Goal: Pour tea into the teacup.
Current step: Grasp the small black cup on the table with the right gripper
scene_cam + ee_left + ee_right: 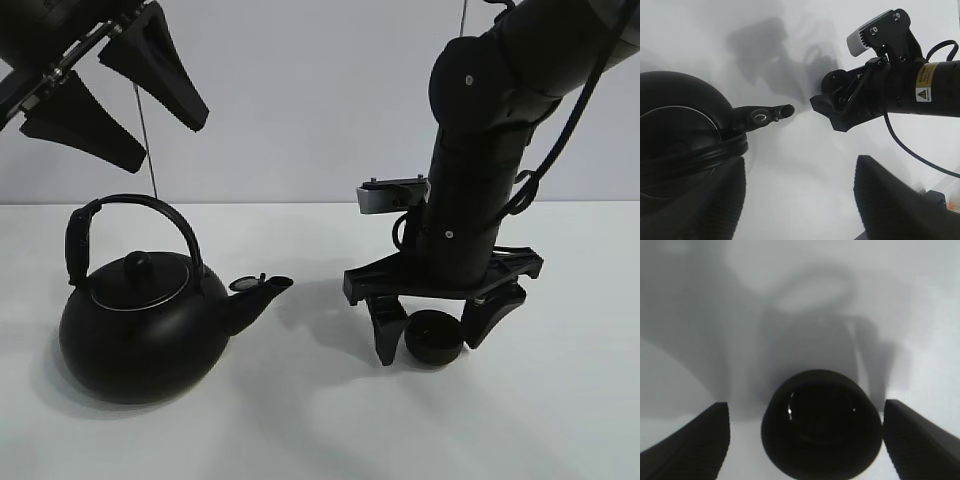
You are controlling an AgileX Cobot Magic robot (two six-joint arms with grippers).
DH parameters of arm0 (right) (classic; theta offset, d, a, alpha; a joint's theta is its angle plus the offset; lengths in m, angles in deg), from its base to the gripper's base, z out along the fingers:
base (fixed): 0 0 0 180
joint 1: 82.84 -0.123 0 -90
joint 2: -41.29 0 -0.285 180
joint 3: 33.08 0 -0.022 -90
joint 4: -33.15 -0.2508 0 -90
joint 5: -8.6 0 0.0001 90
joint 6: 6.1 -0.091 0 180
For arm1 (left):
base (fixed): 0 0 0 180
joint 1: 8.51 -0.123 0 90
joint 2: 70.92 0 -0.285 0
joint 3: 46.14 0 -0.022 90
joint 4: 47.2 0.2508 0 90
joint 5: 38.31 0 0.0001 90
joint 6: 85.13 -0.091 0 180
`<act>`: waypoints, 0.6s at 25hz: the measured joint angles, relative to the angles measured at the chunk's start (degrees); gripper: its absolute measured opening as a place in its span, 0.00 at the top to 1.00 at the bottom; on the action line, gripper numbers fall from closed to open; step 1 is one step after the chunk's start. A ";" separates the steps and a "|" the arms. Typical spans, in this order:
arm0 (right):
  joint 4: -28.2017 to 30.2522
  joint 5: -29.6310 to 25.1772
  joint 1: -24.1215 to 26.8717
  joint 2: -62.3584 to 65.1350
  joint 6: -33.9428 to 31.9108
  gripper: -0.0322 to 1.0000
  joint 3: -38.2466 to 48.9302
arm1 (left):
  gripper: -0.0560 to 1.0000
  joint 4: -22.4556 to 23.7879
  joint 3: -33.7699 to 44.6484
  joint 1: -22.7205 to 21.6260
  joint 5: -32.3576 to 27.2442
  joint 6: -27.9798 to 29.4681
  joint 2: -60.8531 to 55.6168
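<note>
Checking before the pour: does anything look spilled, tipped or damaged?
Nothing stands out. The round black kettle with arched handle stands upright, lid on, and the small matte-black teacup sits upright; no spill shows on the white table.

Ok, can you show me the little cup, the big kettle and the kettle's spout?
teacup (433, 340), high camera view, its side wall.
kettle (140, 345), high camera view, its round belly.
spout (760, 116), left wrist view, its middle.

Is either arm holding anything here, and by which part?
Nothing is held. The right gripper straddles the teacup with its jaws open, not closed on it. The left gripper hangs open above the kettle, touching nothing.
</note>
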 joint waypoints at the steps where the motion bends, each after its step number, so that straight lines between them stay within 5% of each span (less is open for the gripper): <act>1: -0.16 0.16 -0.06 -0.01 0.00 0.41 0.00 | 0.51 0.00 0.00 0.00 0.00 0.00 0.00; 8: 0.02 0.83 -0.17 -0.06 0.00 0.57 0.00 | 0.51 0.05 0.00 0.00 0.00 0.00 0.00; 15: 0.02 -0.12 -0.17 -0.06 0.00 0.58 0.00 | 0.51 0.05 0.00 0.00 0.00 0.00 0.00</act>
